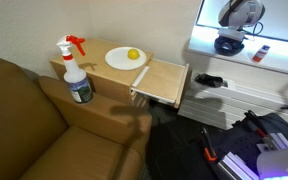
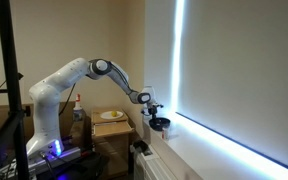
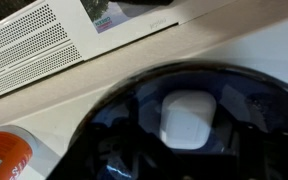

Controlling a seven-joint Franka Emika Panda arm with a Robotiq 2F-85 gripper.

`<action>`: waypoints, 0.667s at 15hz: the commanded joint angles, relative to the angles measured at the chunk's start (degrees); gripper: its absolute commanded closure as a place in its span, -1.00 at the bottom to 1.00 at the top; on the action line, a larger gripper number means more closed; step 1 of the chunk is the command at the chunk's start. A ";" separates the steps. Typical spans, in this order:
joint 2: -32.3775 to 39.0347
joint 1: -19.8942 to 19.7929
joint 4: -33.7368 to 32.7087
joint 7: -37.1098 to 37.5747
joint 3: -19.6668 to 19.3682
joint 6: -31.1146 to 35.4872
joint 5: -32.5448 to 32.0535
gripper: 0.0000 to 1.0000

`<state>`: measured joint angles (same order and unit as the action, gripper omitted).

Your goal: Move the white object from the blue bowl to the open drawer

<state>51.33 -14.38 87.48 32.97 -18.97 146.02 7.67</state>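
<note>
Grey gripper [image 1: 233, 30] hangs just above the bowl [image 1: 229, 45] on a bright white ledge [image 1: 280, 61]. Neither exterior view is sharp there, but in the wrist view the jaws are faintly seen to be spread. They hold nothing that can be seen.

The wrist view looks straight down into the bowl [image 3: 114, 120], dark blue and glossy. The white object [image 3: 189, 118], a rounded block, lies on its bottom, apart from the gripper. Past the bowl's rim an orange item [image 3: 4, 160] shows at the lower corner, and a white vent grille [image 3: 34, 50] runs along the upper side.

In an exterior view the arm [image 2: 84, 72] reaches out from its base to the ledge by the window, with the gripper [image 2: 153, 110] over the bowl [image 2: 160, 124].

The drawer [image 1: 162, 80] is well apart from the bowl, pulled out of a light wooden cabinet [image 1: 96, 50], with its flat bottom bare. On the cabinet top stands a plate [image 1: 112, 60] with a yellow fruit [image 1: 133, 54], and on the couch's armrest a spray bottle [image 1: 76, 72] with a red trigger. A brown couch [image 1: 24, 120] sits beside the cabinet.
</note>
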 commanded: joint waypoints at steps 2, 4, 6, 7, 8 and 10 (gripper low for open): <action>0.28 -0.77 0.02 -0.85 0.28 0.03 0.97 0.22; -0.26 -1.25 -0.14 -0.76 0.55 0.19 1.62 0.51; -1.17 -2.09 -0.14 -0.93 1.21 0.28 3.06 0.51; -1.55 -2.42 -0.14 -1.12 1.42 0.30 3.81 0.51; -2.05 -2.74 -0.19 -1.30 1.42 0.41 4.49 0.51; -3.47 -3.43 0.01 -1.92 1.70 0.52 5.69 0.51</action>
<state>51.01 -15.74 86.52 32.97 -19.02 146.40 11.23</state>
